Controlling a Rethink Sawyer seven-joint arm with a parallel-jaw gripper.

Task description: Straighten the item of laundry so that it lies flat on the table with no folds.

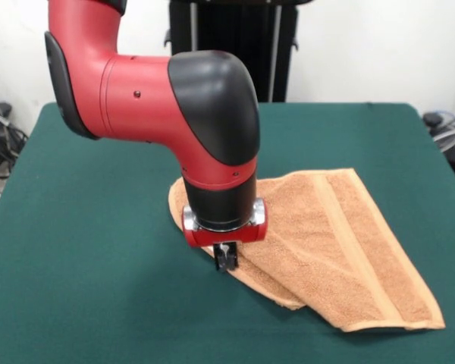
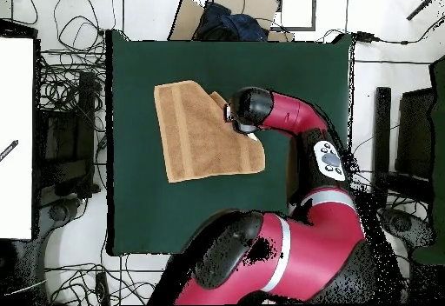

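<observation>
Dark green felt covers the one rectangular table [image 1: 76, 250]. One red and black arm [image 1: 159, 91] reaches down over it. A single tan-orange terry towel [image 1: 349, 250], with woven border bands, lies on the table's middle with one part folded over. The one gripper [image 1: 226, 258] meets the towel's folded edge; its tips are closed together.

Behind the table you have a black stand [image 1: 235, 45] against the white wall [image 1: 364, 45]. From above, tangled cables [image 2: 61, 85] cover the floor, a white panel [image 2: 16, 137] sits at one side, and a cardboard box [image 2: 195, 16] lies beyond the far edge.
</observation>
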